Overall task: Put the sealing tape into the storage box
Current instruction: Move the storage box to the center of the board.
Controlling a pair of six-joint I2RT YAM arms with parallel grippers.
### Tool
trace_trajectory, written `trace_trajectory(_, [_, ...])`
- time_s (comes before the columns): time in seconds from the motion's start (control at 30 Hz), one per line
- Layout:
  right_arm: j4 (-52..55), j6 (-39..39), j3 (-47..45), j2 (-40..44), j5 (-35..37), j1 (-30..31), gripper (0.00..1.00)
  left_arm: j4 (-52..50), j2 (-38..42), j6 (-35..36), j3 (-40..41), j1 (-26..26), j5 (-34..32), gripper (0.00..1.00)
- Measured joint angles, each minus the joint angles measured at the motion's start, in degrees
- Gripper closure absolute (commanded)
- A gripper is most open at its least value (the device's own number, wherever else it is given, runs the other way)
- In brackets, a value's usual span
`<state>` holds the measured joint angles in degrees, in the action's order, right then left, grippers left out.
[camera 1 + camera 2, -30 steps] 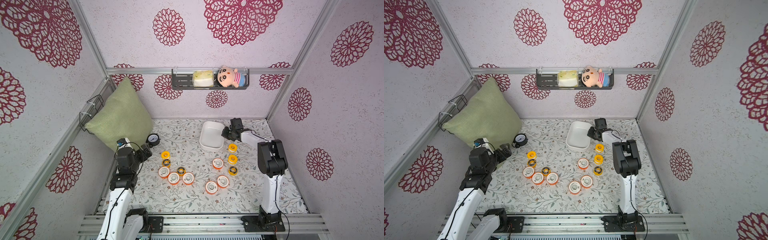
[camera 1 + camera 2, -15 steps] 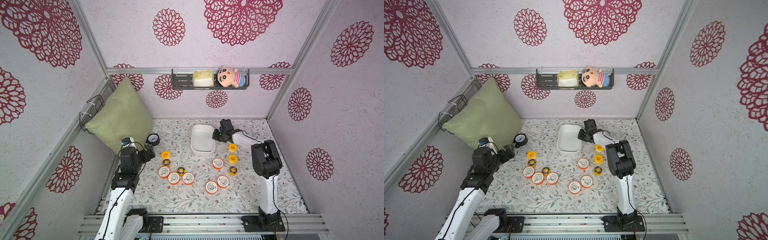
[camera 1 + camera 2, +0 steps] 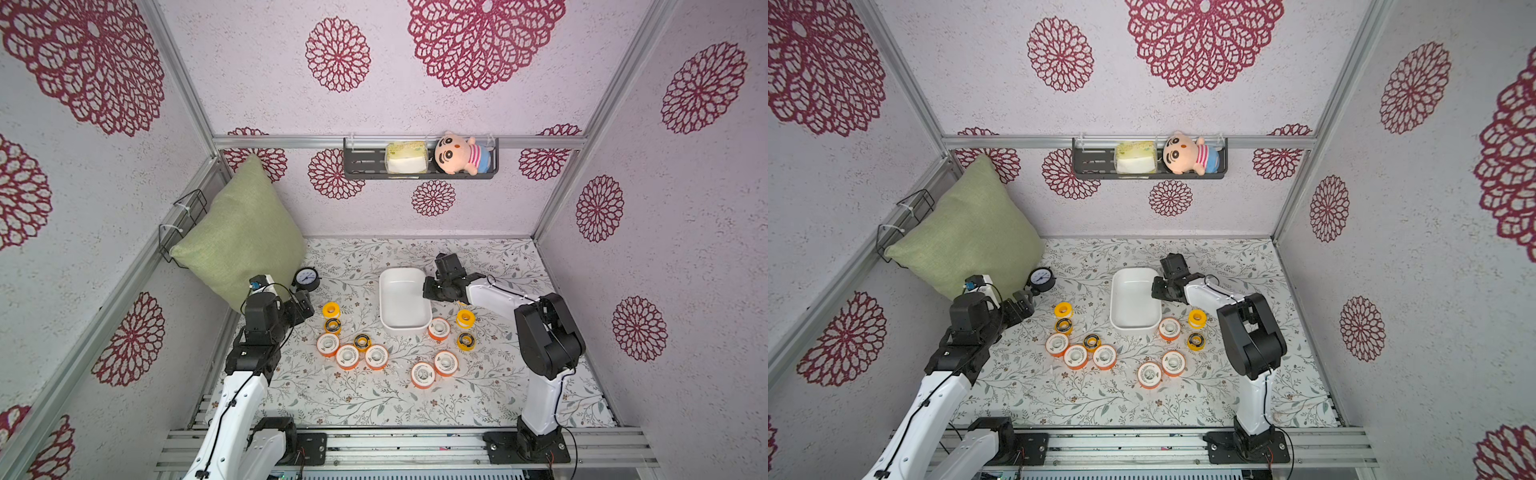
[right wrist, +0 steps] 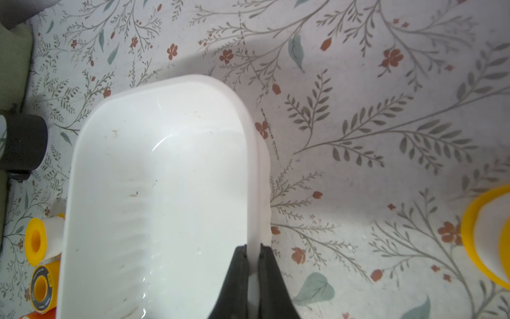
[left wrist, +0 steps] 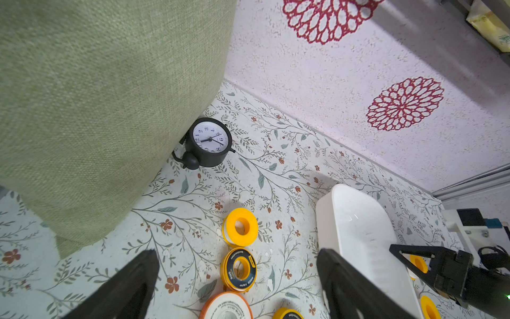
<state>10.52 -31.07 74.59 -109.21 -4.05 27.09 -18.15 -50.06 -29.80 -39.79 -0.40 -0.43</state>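
Note:
The storage box point(image 3: 382, 300) point(image 3: 1113, 300) is a white tub, empty, standing mid-table with its long side running front to back. My right gripper point(image 3: 428, 289) point(image 4: 252, 248) is shut on its right rim point(image 4: 253, 165), one finger inside and one outside. Sealing tape lies on the mat in front of the box. Orange spools point(image 3: 348, 356) and yellow ones point(image 3: 331, 309) sit to the left. More orange point(image 3: 439, 329) and yellow point(image 3: 466, 318) spools sit to the right. My left gripper point(image 3: 305, 303) point(image 5: 237, 255) hangs open above a black-faced yellow spool point(image 5: 239, 269), holding nothing.
A green pillow point(image 3: 245, 245) leans in the back left corner with a black alarm clock point(image 3: 306, 277) beside it, close behind my left gripper. A dark shelf point(image 3: 361, 160) on the back wall holds a tissue pack and a doll. A wire rack point(image 3: 183, 224) hangs on the left wall.
My right gripper has dragged the storage box left and toward the front, next to the spools. My left arm has shifted slightly right toward the yellow spools, still open.

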Motion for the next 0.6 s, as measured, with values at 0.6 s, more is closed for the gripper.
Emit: trace_trajectory(0.6, [-2.7,-0.5,-9.9,7.0,2.1,2.8,0.86,-1.0,-1.6,0.2,-0.6,-1.7,0.0,0.03])
